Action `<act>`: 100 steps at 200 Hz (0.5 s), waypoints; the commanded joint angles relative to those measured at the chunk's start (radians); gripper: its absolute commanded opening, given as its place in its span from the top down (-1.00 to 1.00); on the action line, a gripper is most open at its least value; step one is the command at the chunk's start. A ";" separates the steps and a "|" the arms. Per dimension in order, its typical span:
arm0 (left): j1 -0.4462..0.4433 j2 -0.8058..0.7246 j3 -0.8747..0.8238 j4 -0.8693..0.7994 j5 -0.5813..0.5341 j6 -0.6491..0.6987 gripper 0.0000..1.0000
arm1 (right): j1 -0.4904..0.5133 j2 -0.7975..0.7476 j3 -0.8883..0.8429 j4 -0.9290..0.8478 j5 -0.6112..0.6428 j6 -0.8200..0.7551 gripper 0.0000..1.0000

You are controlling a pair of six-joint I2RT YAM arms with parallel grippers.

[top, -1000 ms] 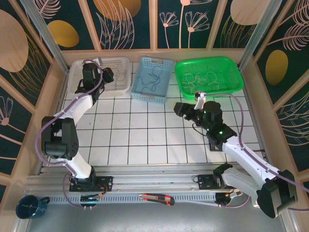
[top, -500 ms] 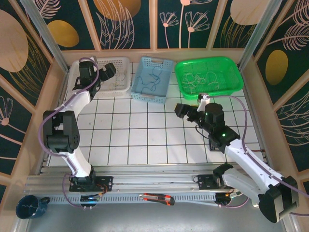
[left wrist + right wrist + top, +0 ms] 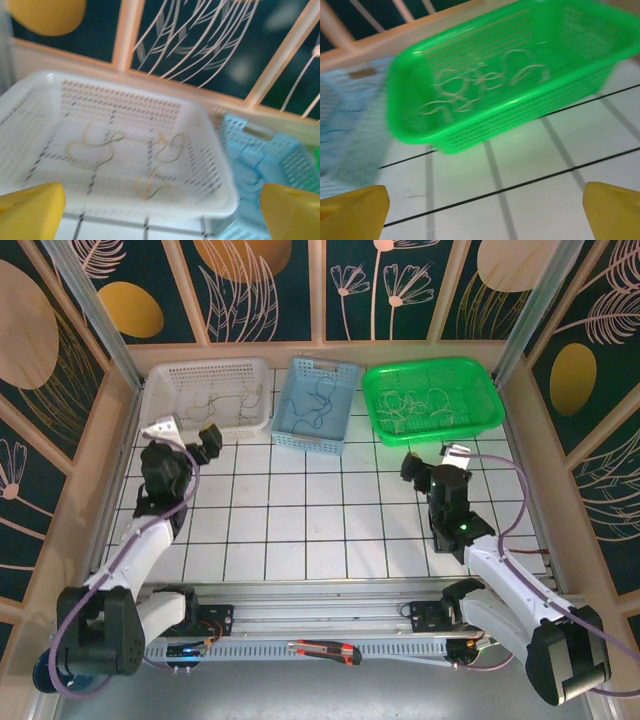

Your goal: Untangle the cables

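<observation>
In white basket (image 3: 205, 362), yellowish cables (image 3: 228, 400); blue basket (image 3: 318, 364), blue cable (image 3: 318, 405); green basket (image 3: 430, 363), pale cables (image 3: 480, 80). Overhead: left tool (image 3: 186, 432) and right tool (image 3: 432, 458) spread, empty, above the surface (image 3: 300, 510). Wrist views resolve individual loops.

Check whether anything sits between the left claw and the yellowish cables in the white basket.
Only the white perforated plastic basket's near wall: the thin yellowish cables lie on its floor behind that wall, so the open left claw would have to go over it.

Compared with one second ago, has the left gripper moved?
Yes. The left gripper has drawn back off the white basket, nearer the camera, and now hangs open before its front rim.
</observation>
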 commanded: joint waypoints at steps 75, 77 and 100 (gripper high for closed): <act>0.005 0.327 -0.328 0.807 -0.229 0.185 -0.98 | -0.236 0.409 -0.238 0.947 -0.100 -0.317 -0.98; 0.005 0.336 -0.332 0.820 -0.223 0.186 -0.98 | -0.238 0.427 -0.244 0.974 -0.109 -0.319 -0.99; 0.006 0.465 -0.358 0.994 -0.187 0.201 -0.98 | -0.286 0.590 -0.244 1.156 -0.221 -0.338 -0.99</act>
